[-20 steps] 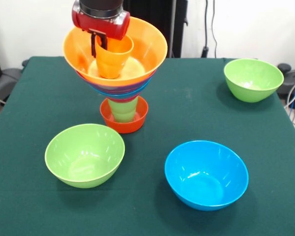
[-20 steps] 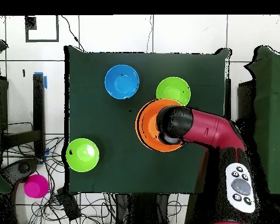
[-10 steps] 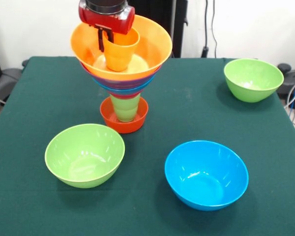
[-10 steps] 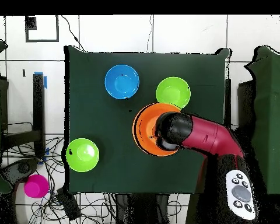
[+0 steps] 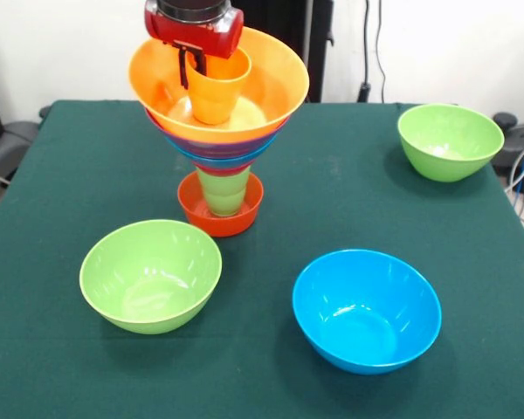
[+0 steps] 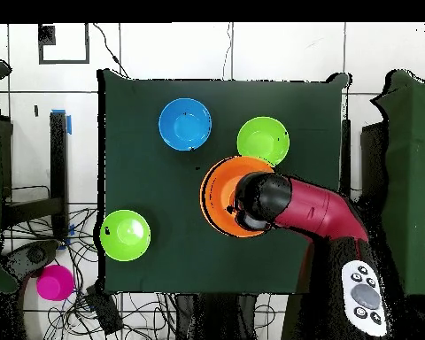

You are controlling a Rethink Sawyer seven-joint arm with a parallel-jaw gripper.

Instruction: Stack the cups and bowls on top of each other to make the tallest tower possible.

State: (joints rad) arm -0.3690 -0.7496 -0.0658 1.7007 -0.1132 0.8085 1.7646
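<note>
The tower stands at the far middle of the table. A small red-orange bowl [image 5: 220,216] holds a light green cup [image 5: 223,192]. Above it sit purple and blue bowls [image 5: 218,148] and a very large orange bowl [image 5: 266,83]. An orange cup [image 5: 218,92] stands inside the large bowl. My gripper [image 5: 192,63] comes down from above, shut on the cup's left rim with one finger inside and one outside. In the overhead view the arm's wrist [image 6: 262,200] covers the cup and part of the large orange bowl [image 6: 218,190].
Loose bowls on the green cloth: a lime green bowl [image 5: 150,275] front left, a blue bowl [image 5: 367,310] front right, another lime green bowl [image 5: 450,140] far right. Overhead they show as blue bowl [image 6: 185,124] and green bowls [image 6: 263,140], [image 6: 125,235]. A pink bowl [image 6: 54,282] lies off the table.
The gripper, still holding the orange cup, has shifted right in the front view. The large orange bowl and the tower's upper part moved with it, from leaning left to nearly upright.
</note>
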